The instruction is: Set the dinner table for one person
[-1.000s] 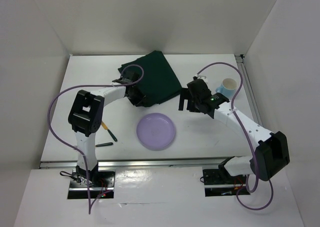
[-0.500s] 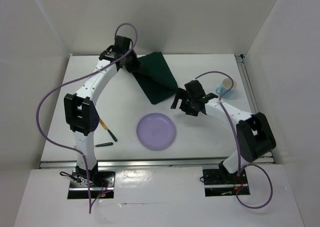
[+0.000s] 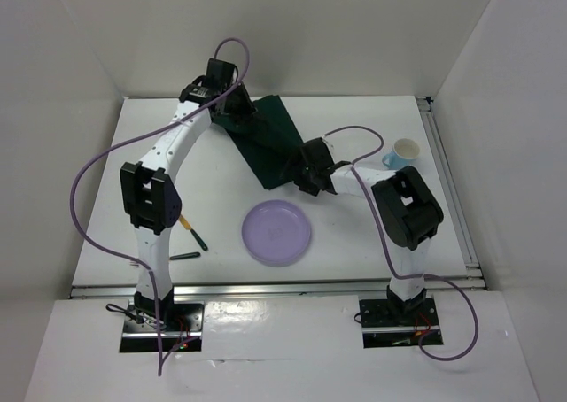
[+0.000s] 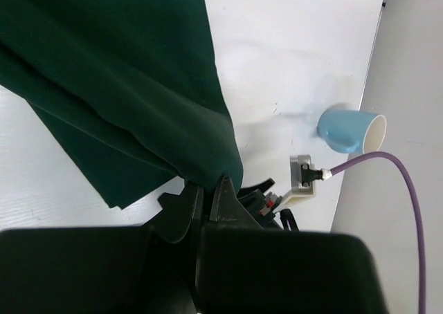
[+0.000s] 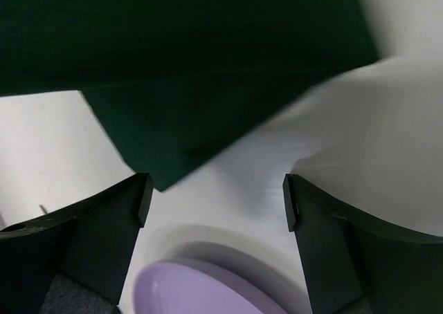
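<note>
The dark green cloth mat point(image 3: 270, 141) hangs stretched over the white dinner table point(image 3: 372, 234). My left gripper point(image 3: 236, 106) is shut on the mat's far corner and holds it up; the left wrist view shows the cloth point(image 4: 124, 86) pinched at the fingertips point(image 4: 211, 186). My right gripper point(image 3: 306, 177) is open at the mat's near corner. In the right wrist view the open gripper point(image 5: 216, 202) is empty, with the cloth's corner point(image 5: 173, 65) just beyond it and the table point(image 5: 311, 120) below.
A lilac plate point(image 3: 276, 232) lies at the middle front and also shows in the right wrist view point(image 5: 201, 290). A light blue cup point(image 3: 400, 154) stands at the right, seen too in the left wrist view point(image 4: 349, 129). Dark-handled cutlery point(image 3: 190, 234) lies at the front left.
My left gripper has carried the mat's corner up and toward the table's far edge, pulling the cloth out long. My right gripper has moved left to the mat's near corner.
</note>
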